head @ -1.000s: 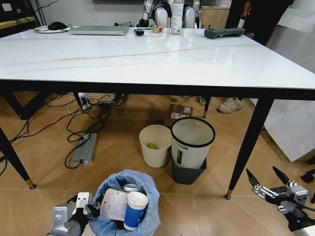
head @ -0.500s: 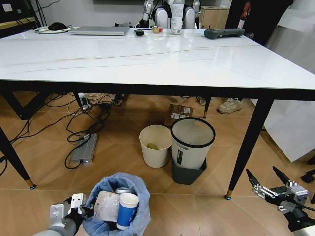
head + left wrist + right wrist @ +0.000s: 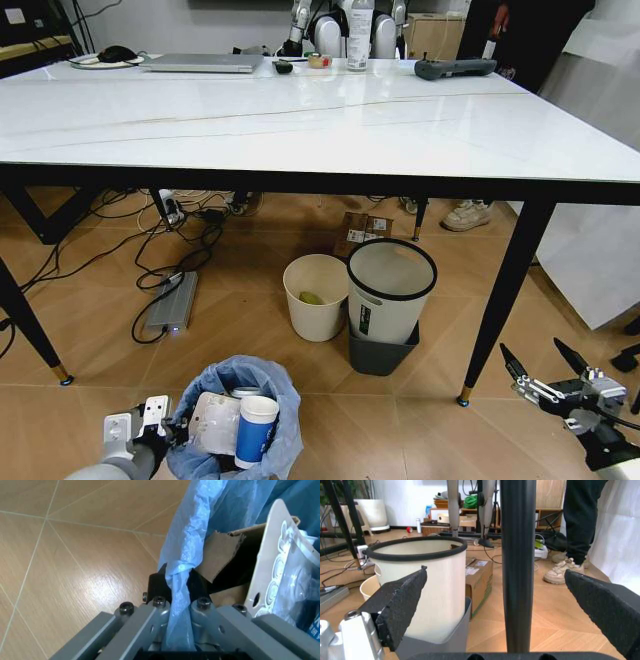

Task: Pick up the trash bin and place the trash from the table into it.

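Tan tiled floor (image 3: 90,340) strewn with black cables (image 3: 150,250).

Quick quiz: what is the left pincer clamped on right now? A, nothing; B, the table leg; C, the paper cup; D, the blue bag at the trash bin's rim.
D: the left pincer is shut on the light-blue bag at the rim of the trash bin, low on the floor.

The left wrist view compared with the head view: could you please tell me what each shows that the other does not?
Left wrist view: the left end effector pinching a twisted fold of the trash bin liner, with torn cardboard tucked behind.

Head view: the table, the cream bucket, the white black-rimmed bin, the open right end effector, and a paper cup in the bin.

Both: the blue-lined bin and tan floor.
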